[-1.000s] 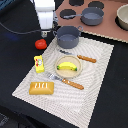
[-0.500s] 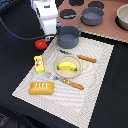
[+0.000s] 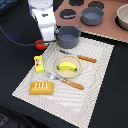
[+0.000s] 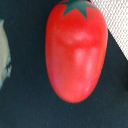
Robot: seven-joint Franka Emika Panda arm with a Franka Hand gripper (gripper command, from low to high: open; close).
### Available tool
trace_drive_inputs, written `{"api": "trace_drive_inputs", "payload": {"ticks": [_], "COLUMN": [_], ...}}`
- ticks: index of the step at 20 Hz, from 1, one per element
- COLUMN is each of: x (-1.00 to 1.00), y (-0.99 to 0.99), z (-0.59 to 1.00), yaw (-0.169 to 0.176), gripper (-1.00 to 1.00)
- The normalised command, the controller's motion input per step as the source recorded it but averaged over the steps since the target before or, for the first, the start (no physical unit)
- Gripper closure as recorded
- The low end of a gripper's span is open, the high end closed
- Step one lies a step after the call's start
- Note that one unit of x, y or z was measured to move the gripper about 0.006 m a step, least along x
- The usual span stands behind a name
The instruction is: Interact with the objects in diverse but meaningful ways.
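Directly beneath end effector [image 3: 44,40], red tomato [image 4: 75,50], on dark table [image 3: 15,60]

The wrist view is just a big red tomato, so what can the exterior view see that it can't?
Only the exterior view shows the banana in its bowl, the bread loaf, the yellow packet, the two pots, the fork and knife on the striped mat, and the arm above. Only the wrist view shows the tomato's green star-shaped top close up. Both show the red tomato on the dark surface beside the mat. The fingers cannot be made out in either.
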Motion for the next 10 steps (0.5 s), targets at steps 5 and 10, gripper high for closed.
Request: {"api": "trace_drive_inputs", "payload": {"ticks": [5,10], "x": [-0.33,-0.24], "y": [0.02,0.07], "z": [-0.37,-0.35], "yaw": [0.064,0.081], "gripper": [-1.0,1.0]}}
